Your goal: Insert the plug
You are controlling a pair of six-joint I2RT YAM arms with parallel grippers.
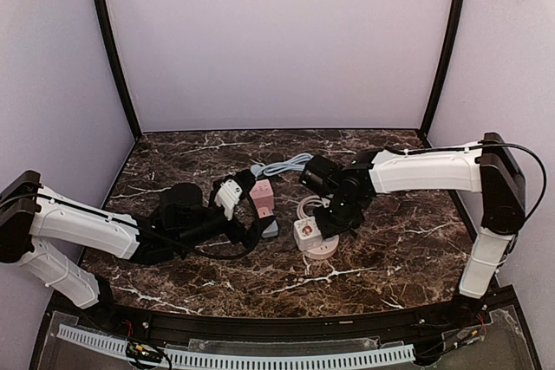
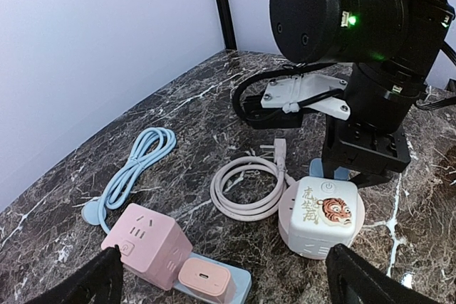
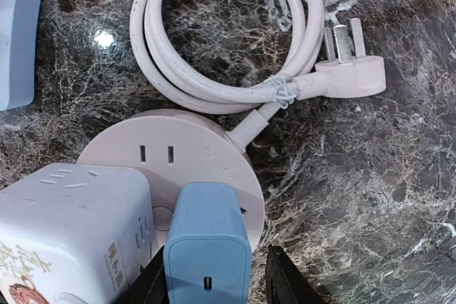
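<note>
1. Top external: mounted high behind the arm bases and angled down and forward. The whole desk and both arms are covered from far off.
2. Left wrist: held low and aimed nearly level across the desk towards the right arm, at mid range. Its own fingertips are seen in the bottom corners.
3. Right wrist: pointed almost straight down, very close.
4. Overlap: the white cube adapter, round socket base and pink cable coil are shared by all three.

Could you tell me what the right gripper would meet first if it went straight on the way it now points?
The right gripper would most likely meet the blue adapter between its jaws, standing on the round pink socket base.
</note>
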